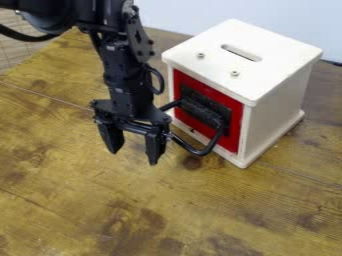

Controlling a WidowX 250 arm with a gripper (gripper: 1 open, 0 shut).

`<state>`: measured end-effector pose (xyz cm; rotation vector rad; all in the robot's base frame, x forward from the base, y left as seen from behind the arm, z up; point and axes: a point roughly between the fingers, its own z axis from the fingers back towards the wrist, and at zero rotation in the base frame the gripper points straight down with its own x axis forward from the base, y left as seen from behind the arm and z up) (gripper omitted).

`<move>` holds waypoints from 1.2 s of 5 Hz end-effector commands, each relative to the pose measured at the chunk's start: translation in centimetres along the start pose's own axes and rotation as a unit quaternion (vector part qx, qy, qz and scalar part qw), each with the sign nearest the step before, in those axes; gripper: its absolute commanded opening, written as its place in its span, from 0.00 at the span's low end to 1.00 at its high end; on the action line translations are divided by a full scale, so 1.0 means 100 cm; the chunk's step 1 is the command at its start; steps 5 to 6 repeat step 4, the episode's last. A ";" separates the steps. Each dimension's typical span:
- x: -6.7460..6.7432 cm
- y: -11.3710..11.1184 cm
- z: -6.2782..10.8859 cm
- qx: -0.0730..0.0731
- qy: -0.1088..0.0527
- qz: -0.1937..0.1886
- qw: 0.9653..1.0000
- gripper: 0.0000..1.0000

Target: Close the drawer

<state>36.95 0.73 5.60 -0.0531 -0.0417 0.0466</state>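
Note:
The red drawer sits in the white cube-shaped box on the right, its glossy red front about flush with the box face. Its black wire loop handle sticks out toward the front left, down near the table. My gripper hangs from the black arm just left of the handle, fingers pointing down and spread open, empty. The right finger is close to the handle loop; I cannot tell if it touches.
The white box has a slot on top and two screws beside it. The worn wooden table stretches to the front and left. A pale wall runs behind the box.

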 end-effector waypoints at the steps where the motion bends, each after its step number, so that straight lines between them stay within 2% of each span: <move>1: 0.005 -0.007 0.014 -0.003 -0.021 -0.011 1.000 1.00; 6: 0.007 -0.010 0.007 -0.007 -0.015 -0.019 1.000 1.00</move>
